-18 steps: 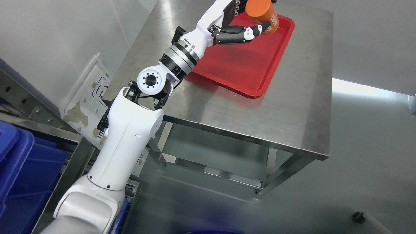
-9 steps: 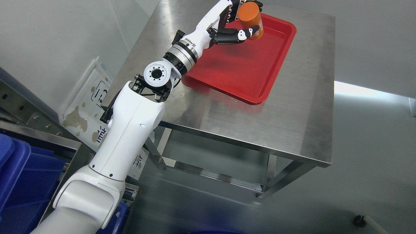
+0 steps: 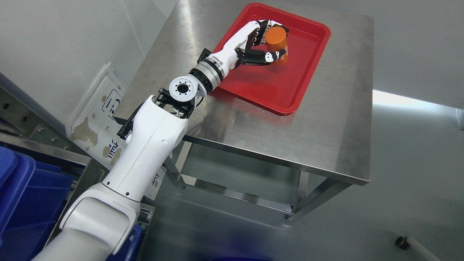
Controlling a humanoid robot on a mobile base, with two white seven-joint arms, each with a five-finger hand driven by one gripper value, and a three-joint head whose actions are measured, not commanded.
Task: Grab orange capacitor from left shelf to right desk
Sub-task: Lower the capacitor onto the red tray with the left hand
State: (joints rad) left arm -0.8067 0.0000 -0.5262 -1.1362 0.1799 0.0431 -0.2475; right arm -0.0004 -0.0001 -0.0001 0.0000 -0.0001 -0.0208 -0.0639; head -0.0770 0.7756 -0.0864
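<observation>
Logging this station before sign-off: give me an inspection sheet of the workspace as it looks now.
Surface: steel desk, bare metal around the tray.
Job's things: orange capacitor upright over the red tray; whether it touches the tray floor is unclear.
Clutter: nothing seen on the desk.
Grippers: left hand wrapped around the capacitor; right arm out of view.
Cables: nothing seen.
Surroundings: blue bins at lower left, grey floor.
</observation>
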